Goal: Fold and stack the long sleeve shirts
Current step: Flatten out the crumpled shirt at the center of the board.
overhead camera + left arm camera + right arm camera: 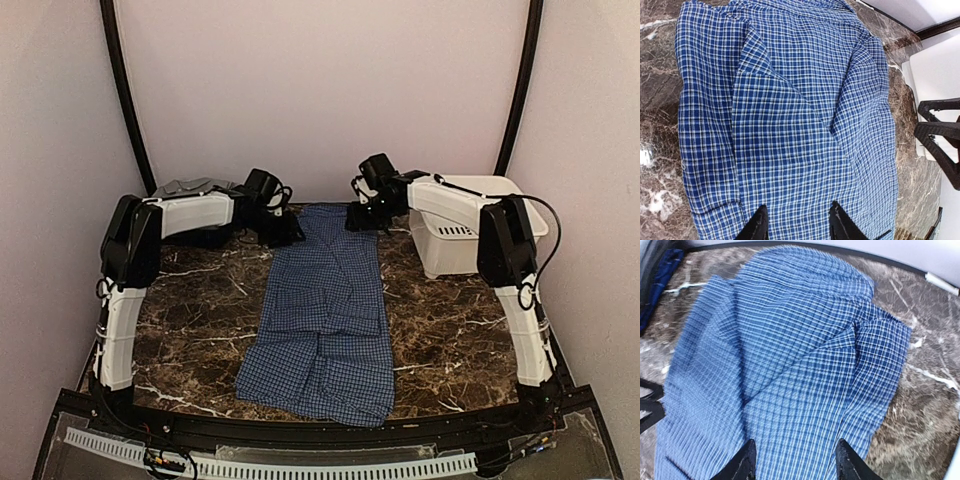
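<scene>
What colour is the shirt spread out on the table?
The shirt is blue with a fine white check, clearest in the left wrist view.

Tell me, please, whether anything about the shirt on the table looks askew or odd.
Only mildly: the blue checked shirt lies as a long strip on the marble table, but it flares wider toward the near edge, with uneven, overlapping folds there. Nothing looks spilled or damaged.

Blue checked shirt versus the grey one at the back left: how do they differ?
The blue shirt is checked; the grey shirt looks plain. The blue shirt lies flat in a long strip mid-table; the grey shirt is folded behind the left arm. Both lie on the table.
</scene>
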`<state>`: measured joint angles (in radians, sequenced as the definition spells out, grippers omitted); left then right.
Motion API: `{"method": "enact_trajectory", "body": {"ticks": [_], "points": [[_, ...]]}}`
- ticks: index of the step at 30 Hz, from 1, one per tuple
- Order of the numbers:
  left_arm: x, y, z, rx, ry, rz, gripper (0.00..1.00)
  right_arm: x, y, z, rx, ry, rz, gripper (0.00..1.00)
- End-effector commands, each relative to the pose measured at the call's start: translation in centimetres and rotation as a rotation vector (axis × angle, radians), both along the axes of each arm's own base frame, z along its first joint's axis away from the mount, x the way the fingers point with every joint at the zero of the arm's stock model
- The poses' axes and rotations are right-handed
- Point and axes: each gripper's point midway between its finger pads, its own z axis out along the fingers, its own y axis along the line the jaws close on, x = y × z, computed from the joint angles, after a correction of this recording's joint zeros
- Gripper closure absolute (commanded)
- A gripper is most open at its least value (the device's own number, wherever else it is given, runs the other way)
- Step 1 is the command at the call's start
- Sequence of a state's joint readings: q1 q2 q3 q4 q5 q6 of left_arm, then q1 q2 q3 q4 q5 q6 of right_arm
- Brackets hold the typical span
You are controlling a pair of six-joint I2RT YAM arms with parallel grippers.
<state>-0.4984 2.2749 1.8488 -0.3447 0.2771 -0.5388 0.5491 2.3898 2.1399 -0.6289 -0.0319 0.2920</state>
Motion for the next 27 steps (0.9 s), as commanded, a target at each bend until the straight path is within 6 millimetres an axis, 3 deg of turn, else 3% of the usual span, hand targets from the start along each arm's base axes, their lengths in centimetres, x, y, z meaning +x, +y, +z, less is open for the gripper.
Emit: {"method": "enact_trajectory", "body": {"ticks": [1, 4, 10, 14, 19, 22, 27], "points": [[-2.7, 0.1, 4.5, 0.001, -0.033, -0.062, 0.58, -2.2, 1.0, 7.5, 0.073, -0.115, 0.022, 0.47], [-5.0, 0.7, 5.3, -0.001, -0.026, -0.073, 0.57, -4.4, 1.6, 8.5, 0.076, -0.124, 0.043, 0.47], [-10.2, 2.1, 5.4, -0.044, 0.016, -0.091, 0.56, -10.4, 1.8, 8.4, 0.101, -0.113, 0.094, 0.48], [-14.1, 2.6, 4.1, -0.046, 0.074, -0.115, 0.56, -14.6, 1.6, 7.3, 0.119, -0.082, 0.124, 0.49], [-18.7, 3.2, 1.0, 0.014, 0.158, -0.136, 0.56, -19.5, 1.7, 4.3, 0.072, -0.028, 0.168, 0.5], [-19.5, 3.6, -0.3, 0.038, 0.17, -0.137, 0.55, -21.1, 1.6, 2.3, 0.072, 0.012, 0.169, 0.5], [-17.6, 4.0, -1.2, 0.13, 0.137, -0.112, 0.54, -21.3, 0.8, 0.4, 0.046, 0.035, 0.12, 0.5]]}}
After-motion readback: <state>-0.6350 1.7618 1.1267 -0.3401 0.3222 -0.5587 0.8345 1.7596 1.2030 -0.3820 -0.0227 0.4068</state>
